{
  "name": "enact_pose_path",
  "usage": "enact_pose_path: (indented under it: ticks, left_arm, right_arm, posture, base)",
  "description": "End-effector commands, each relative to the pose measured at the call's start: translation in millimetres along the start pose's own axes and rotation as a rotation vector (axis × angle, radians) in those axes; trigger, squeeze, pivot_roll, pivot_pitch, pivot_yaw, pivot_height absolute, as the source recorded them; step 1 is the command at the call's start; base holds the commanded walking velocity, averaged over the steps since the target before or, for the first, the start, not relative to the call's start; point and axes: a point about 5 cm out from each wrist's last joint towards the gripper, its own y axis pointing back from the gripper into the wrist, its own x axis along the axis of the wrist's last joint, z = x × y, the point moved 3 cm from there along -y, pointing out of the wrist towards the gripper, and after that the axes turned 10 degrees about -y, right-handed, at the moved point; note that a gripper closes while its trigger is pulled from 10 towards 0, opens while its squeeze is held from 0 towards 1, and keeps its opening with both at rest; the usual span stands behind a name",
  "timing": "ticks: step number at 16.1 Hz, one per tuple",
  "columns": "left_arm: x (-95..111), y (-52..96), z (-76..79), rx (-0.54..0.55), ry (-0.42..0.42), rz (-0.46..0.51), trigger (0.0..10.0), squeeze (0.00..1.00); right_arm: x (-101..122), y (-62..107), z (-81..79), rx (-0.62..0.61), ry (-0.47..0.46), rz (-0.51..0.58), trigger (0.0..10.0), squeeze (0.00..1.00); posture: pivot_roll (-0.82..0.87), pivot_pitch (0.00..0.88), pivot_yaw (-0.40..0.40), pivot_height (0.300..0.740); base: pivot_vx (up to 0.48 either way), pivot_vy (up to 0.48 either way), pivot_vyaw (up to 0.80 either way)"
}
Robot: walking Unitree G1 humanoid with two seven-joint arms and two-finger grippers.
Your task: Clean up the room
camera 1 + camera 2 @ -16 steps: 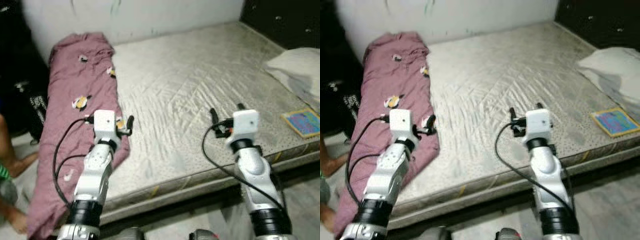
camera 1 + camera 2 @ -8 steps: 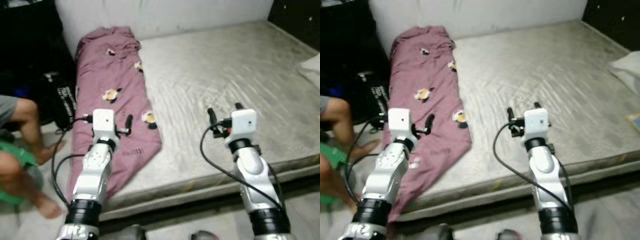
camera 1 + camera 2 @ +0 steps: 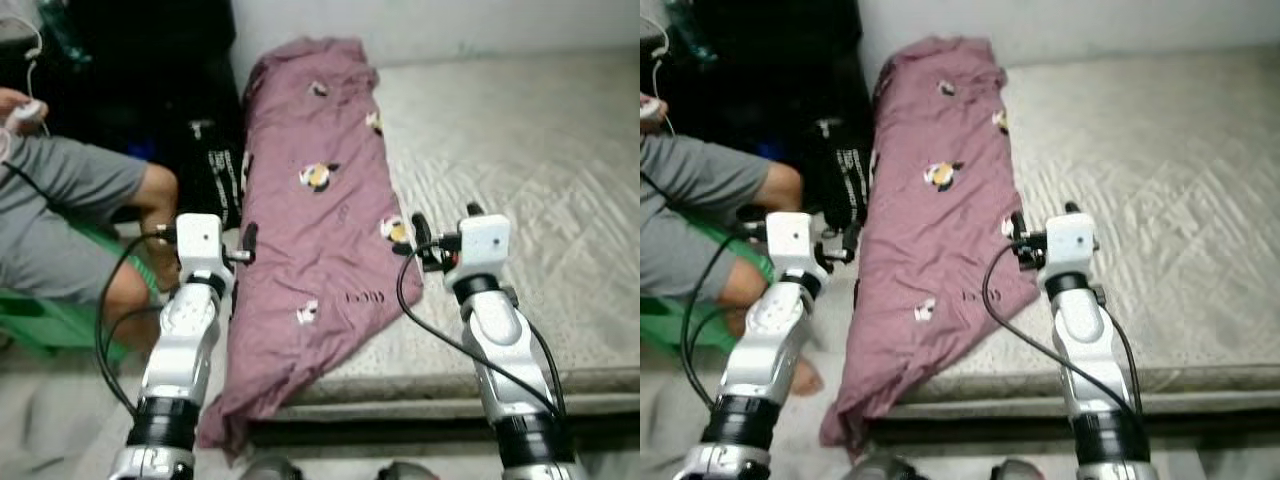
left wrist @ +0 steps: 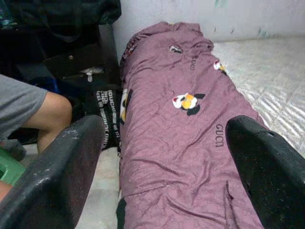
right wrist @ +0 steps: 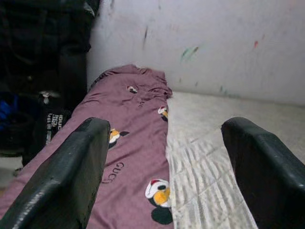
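Grey shorts and a bare knee mark a seated person (image 3: 70,215) at the far left, on something green, holding a small white object. Next to them a black bag (image 3: 212,170) with white lettering stands on the floor against the bed's side; what it holds cannot be seen. The left gripper (image 3: 247,243) hovers high above the mauve blanket's left edge, fingers spread wide, holding nothing. The blanket (image 3: 320,230) is a long quilted purple-pink cover printed with small cartoon figures and lettering; it lies lengthwise along the left side of the pale grey mattress (image 3: 530,160), its lower end spilling over the front edge towards the floor. The right gripper (image 3: 443,232) hangs over the blanket's right border, fingers likewise apart and empty.
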Motion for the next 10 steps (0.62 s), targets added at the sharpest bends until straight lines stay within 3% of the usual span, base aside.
enact_pose_path:
  ticks: [1, 4, 10]
  left_arm:
    - [7.4, -0.8, -8.7, 0.016, -0.032, 0.029, 10.0, 0.00]
    - [4.8, 0.9, -14.3, 0.047, -0.020, 0.023, 10.0, 0.00]
    - [-5.3, 18.3, -29.8, 0.103, -0.060, 0.006, 10.0, 0.00]
  right_arm:
    - [5.3, -2.4, -3.4, 0.008, -0.009, 0.018, 10.0, 0.00]
    - [4.1, -1.7, -0.5, -0.007, -0.018, 0.010, 10.0, 0.00]
    - [-0.6, 13.3, 4.8, -0.049, -0.036, -0.010, 10.0, 0.00]
  posture:
    - [-0.10, 0.000, 0.080, 0.740]
    - [-0.11, 0.000, 0.078, 0.740]
    - [-0.11, 0.000, 0.088, 0.740]
  base:
    - [0.000, 0.000, 0.00]
    - [0.000, 0.000, 0.00]
    - [0.000, 0.000, -0.77]
